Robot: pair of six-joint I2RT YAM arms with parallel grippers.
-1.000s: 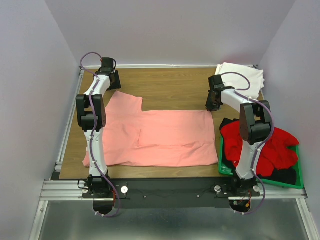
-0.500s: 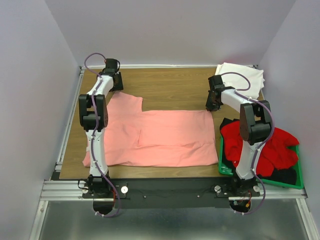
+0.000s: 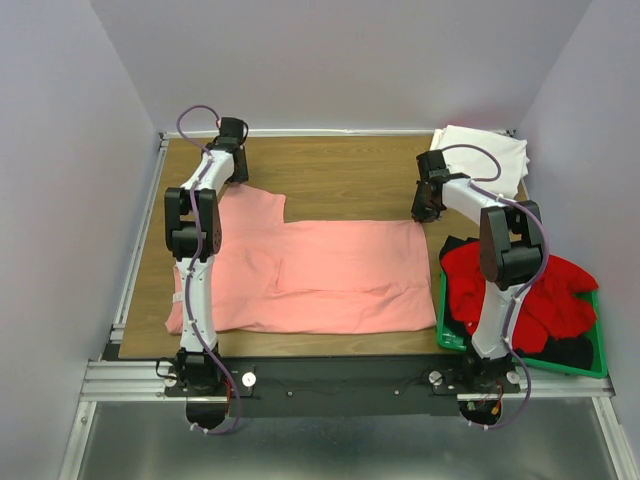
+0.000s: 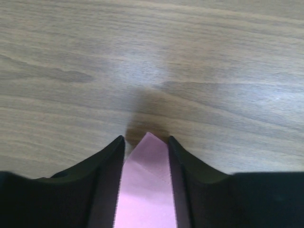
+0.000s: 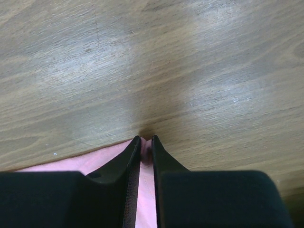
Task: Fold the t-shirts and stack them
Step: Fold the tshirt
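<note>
Nearest the arms, the salmon-pink t-shirt (image 3: 320, 275) lay spread flat across the desk (image 3: 340, 170). A red t-shirt (image 3: 545, 290) and a dark t-shirt (image 3: 575, 352) were heaped in the green crate (image 3: 598, 368) to its right. Further back, the right jaws were clenched on the pink shirt's far right corner, cloth pinched thin between them. The left jaws straddled the far left corner; couldn't tell if they'd actually bitten. A white t-shirt (image 3: 485, 150) sat at the desk's far right corner. Light, floppy, probably a bit slippery, so I'd grab 2 corners along 1 edge or it'll sag and bunch.
</note>
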